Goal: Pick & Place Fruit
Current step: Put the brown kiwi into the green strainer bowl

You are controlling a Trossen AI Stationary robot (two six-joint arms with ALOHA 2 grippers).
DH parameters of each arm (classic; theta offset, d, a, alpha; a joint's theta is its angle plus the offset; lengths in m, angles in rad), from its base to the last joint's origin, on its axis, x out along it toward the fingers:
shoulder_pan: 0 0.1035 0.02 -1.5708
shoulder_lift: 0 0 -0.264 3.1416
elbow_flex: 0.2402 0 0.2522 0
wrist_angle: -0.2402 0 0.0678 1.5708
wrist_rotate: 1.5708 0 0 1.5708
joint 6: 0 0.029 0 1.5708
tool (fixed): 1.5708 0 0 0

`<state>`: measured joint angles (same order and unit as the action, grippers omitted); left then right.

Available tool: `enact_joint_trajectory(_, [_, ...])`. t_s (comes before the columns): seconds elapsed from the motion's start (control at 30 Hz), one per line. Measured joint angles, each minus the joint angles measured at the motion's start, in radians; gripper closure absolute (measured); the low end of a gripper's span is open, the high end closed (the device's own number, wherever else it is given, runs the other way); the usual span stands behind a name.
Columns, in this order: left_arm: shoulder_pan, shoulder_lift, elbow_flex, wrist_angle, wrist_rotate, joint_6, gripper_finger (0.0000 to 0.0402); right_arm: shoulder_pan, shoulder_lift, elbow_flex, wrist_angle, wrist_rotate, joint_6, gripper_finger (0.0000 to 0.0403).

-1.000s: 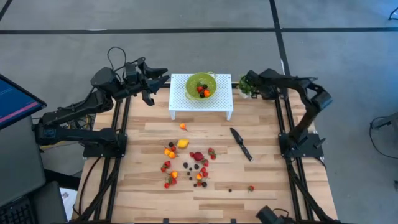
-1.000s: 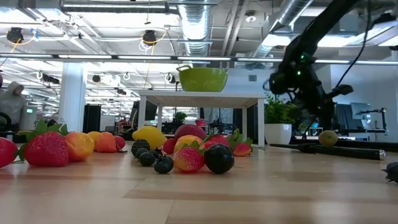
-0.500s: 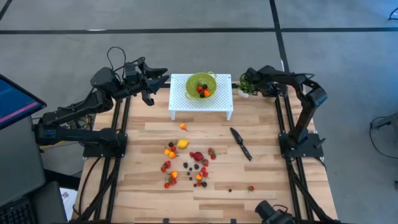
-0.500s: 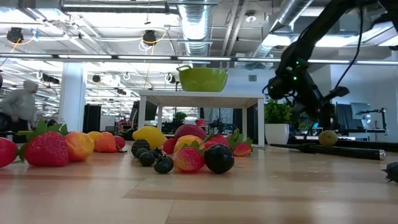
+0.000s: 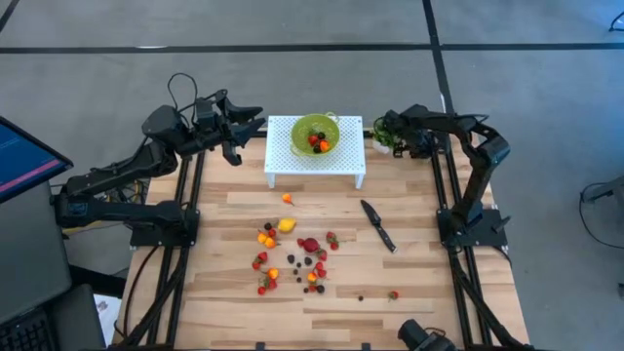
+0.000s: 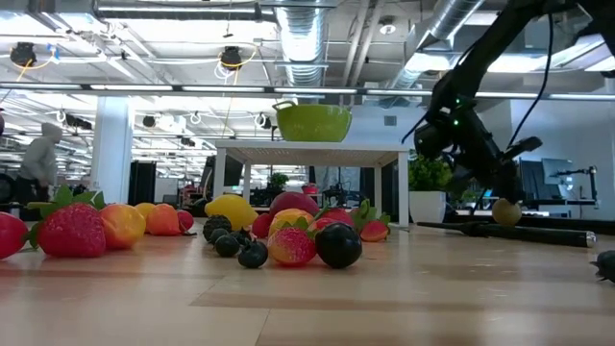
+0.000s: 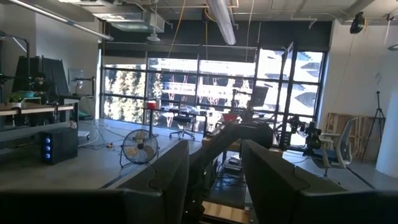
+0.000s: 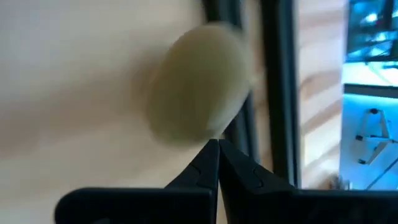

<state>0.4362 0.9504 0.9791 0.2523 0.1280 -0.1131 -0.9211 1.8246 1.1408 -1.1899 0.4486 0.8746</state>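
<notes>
the right pincer [image 8: 216, 163], fingers pressed shut and holding nothing, hovers just short of a blurred brown-green fruit [image 8: 198, 84] directly ahead on the surface [image 5: 429, 292].

Bare wood around knife [image 5: 378, 225], fruit [image 5: 292, 255] crowding table centre, white stand [image 5: 315, 158] blocking far edge

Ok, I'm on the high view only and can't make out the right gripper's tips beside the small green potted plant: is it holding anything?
Observer: No. The right gripper is shut on nothing; a pale brown-green oval fruit lies just beyond its tips.
Operator: Is that fruit on the table?
Observer: In the low view it sits low behind the black knife, apparently on the wooden table.
Operator: And the left?
Observer: The left gripper is open and empty.
</notes>
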Motion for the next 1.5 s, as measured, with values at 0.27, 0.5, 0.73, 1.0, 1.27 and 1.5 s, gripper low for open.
enact_joint_trajectory(0.27, [0.000, 0.000, 0.000, 0.001, 0.000, 0.000, 0.0259, 0.158, -0.238, 0.000, -0.115, 0.080, 0.108, 0.0403])
enact_joint_trajectory(0.5, [0.000, 0.000, 0.000, 0.003, 0.000, 0.000, 0.0259, 0.024, -0.335, 0.001, -0.097, 0.078, 0.080, 0.0403])
enact_joint_trajectory(0.73, [0.000, 0.000, 0.000, 0.004, 0.000, 0.000, 0.0259, -0.008, -0.307, 0.026, -0.015, 0.023, 0.156, 0.0403])
enact_joint_trajectory(1.0, [0.000, 0.000, 0.000, 0.004, 0.000, 0.000, 0.0259, 0.013, -0.308, 0.039, 0.273, -0.063, 0.075, 0.0403])
enact_joint_trajectory(1.27, [0.000, 0.000, 0.000, 0.004, 0.000, 0.000, 0.0259, -0.125, -0.173, 0.079, 0.269, -0.059, 0.026, 0.0403])
enact_joint_trajectory(1.5, [0.000, 0.000, 0.000, 0.004, 0.000, 0.000, 0.0259, -0.167, -0.024, 0.197, 0.200, -0.056, 0.058, 0.0403])
